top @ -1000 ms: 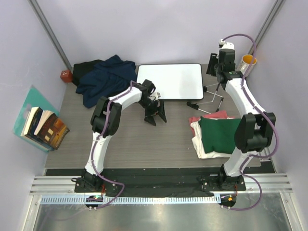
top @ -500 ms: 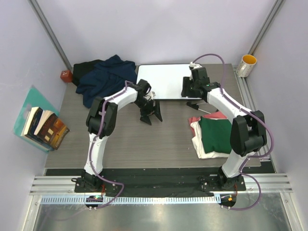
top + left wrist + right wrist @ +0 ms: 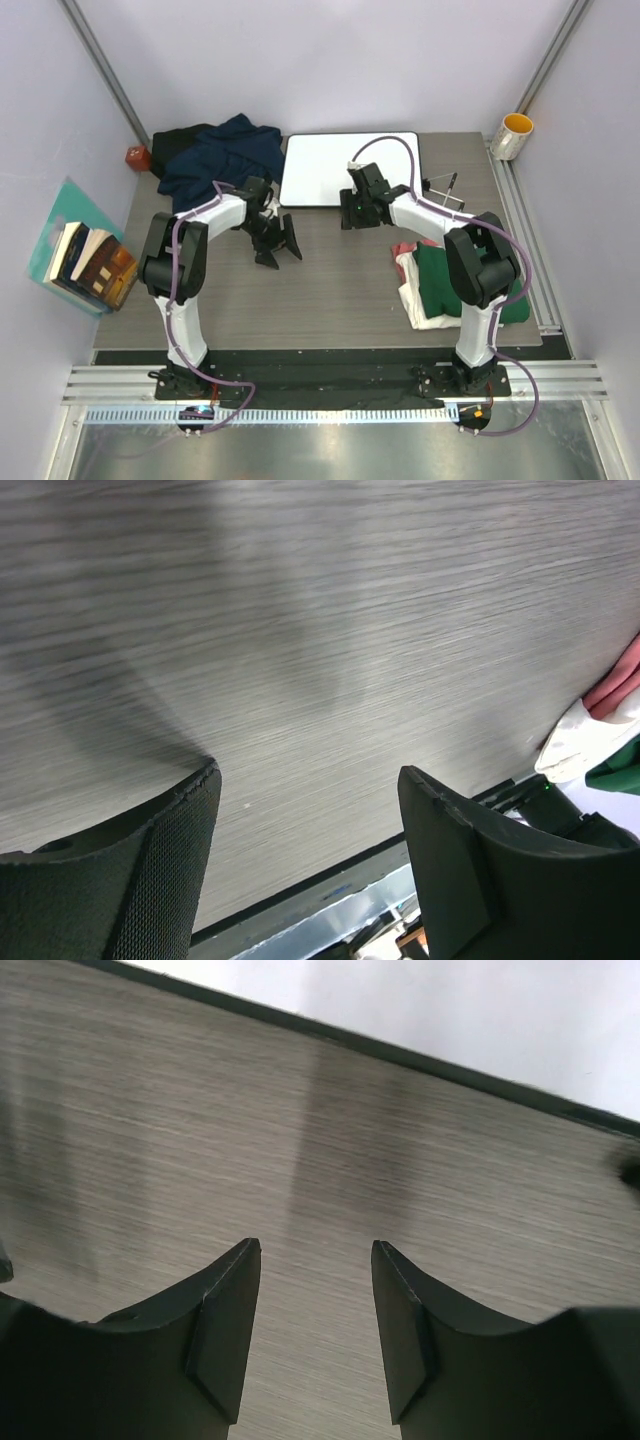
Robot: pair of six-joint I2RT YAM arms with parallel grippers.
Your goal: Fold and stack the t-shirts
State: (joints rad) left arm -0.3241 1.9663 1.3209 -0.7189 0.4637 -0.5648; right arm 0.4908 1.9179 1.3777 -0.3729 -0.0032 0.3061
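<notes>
Table (image 3: 330, 290), right gripper (image 3: 347, 214) now farther left.

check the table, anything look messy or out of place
The navy shirt and black shirt lie crumpled in a heap at the far left corner. On the right, the pink-red shirt pokes out beneath the dark green shirt.

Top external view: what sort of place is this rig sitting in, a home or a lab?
Most likely a lab test cell, not a home: a plain walled-in table, an aluminium mounting rail at its near edge, and staged props such as folded t-shirts, a whiteboard and books.
</notes>
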